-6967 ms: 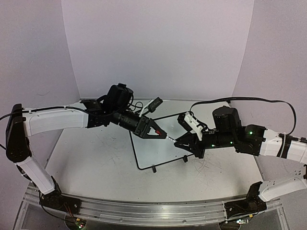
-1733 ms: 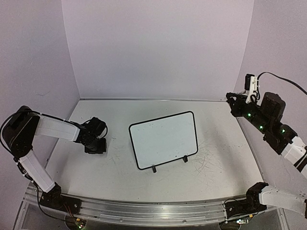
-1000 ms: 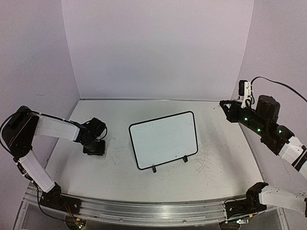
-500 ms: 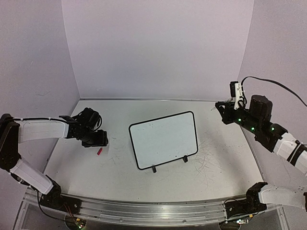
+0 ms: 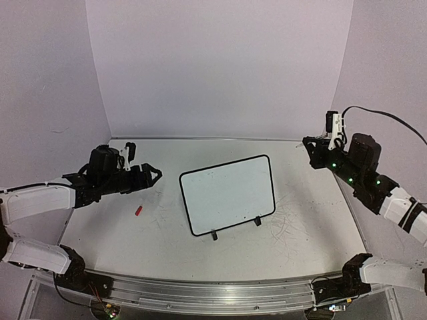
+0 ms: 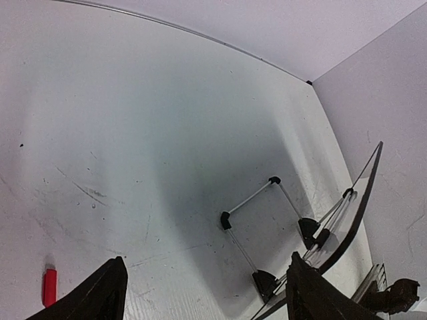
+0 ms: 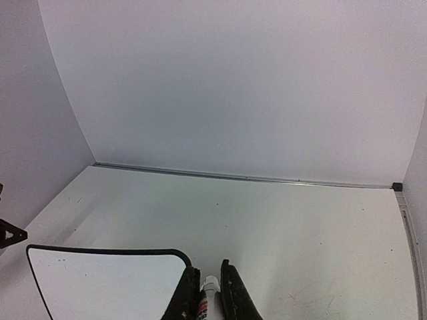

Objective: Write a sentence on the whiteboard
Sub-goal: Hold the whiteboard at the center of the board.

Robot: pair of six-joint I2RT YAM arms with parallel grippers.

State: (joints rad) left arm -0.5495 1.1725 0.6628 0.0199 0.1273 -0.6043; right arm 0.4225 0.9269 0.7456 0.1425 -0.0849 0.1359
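Whiteboard [image 5: 229, 193] mid-table on its feet, face tilted toward the arm bases, long axis left-right with right end farther back, left gripper [image 5: 153, 177] spread wide beyond a red cap [image 5: 139, 211], right gripper [image 7: 208, 273] pinching what looks like a marker [image 7: 209, 288]

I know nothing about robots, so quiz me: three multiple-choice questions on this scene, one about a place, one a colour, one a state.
1. Where is the small cap relative to the whiteboard? A on it; B on the table to its left; C behind it.
2. What colour is the cap? A red; B blue; C green.
3. How do the left arm's jaws stand? A shut on the cap; B shut, empty; C open, empty.
B: it lies on bare table left of the board. A: it is plainly red. C: the fingers stand wide apart, nothing between.
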